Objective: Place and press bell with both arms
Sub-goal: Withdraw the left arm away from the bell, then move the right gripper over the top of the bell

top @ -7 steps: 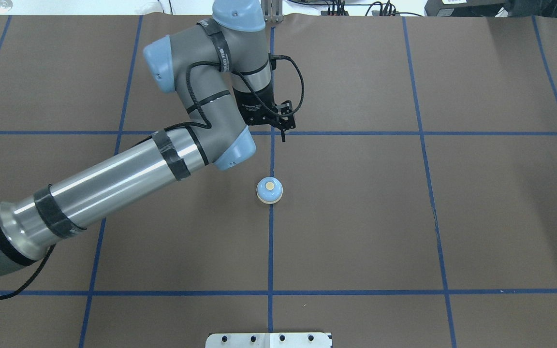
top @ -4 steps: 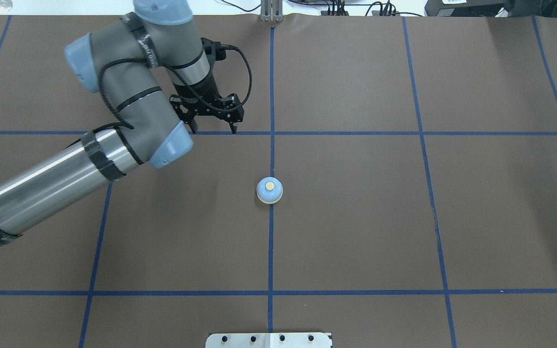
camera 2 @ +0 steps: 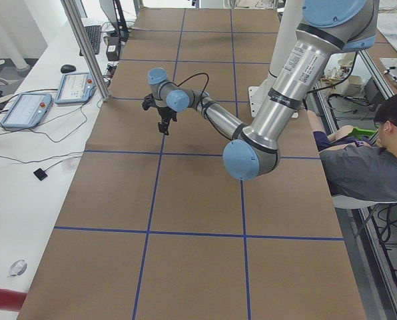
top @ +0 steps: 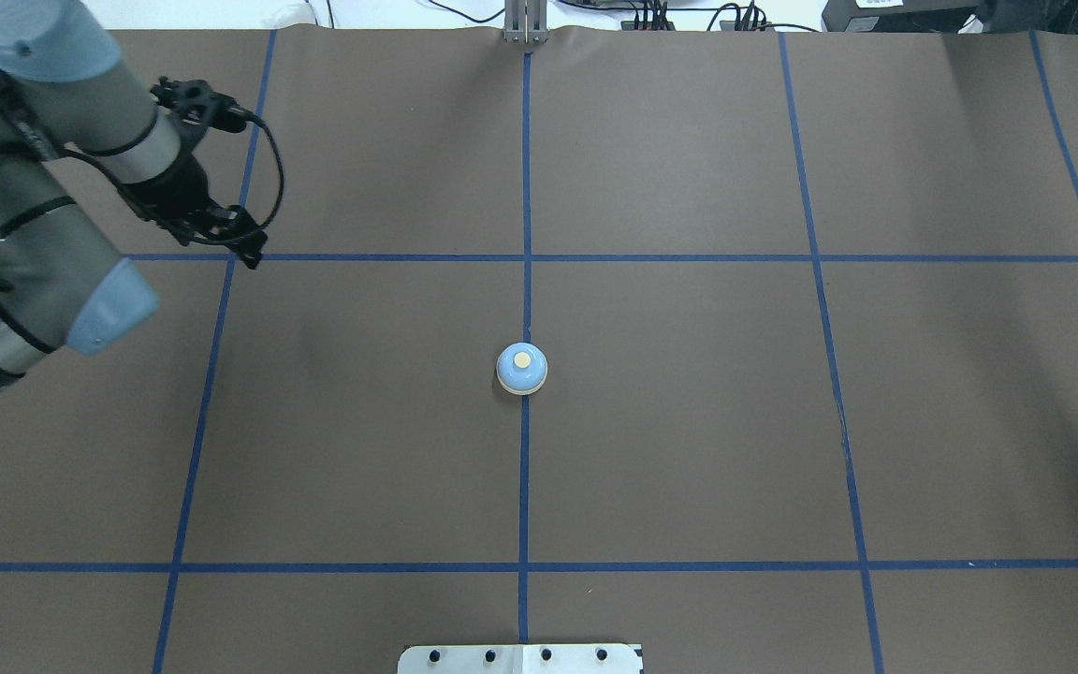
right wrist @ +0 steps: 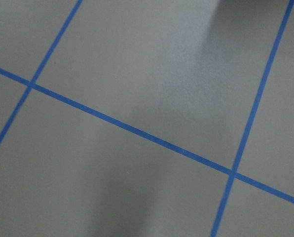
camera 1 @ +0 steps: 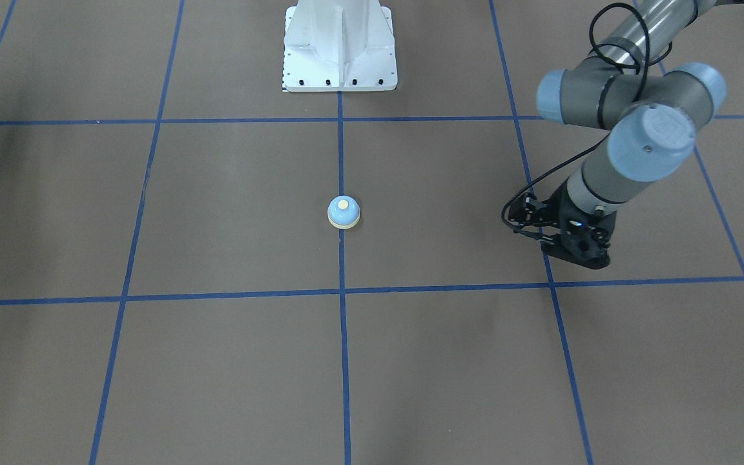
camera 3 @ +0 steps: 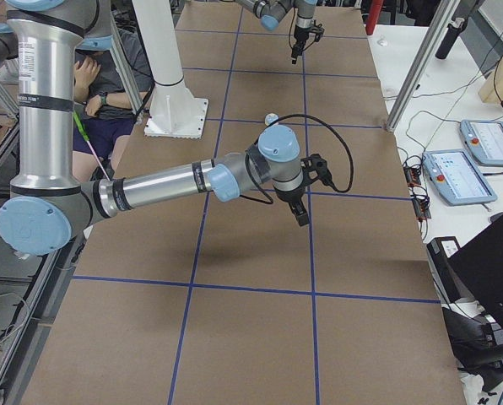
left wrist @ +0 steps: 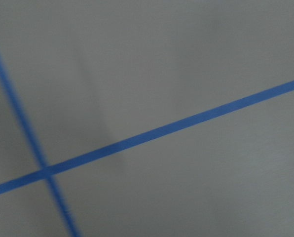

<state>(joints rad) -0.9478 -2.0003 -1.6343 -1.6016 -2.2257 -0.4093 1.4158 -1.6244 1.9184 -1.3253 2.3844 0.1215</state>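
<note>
Midway between the left and right edges of the worktop (top: 689,468), the bell (top: 521,369) stands upright on its cream base, astride a blue tape line (top: 524,487). Its axis is vertical and its button faces straight up. The left gripper (top: 249,248) hangs well apart from it toward the left edge, and the right gripper (camera 3: 300,215) hangs toward the right edge, pointing down. Both grippers' jaws are apart.
</note>
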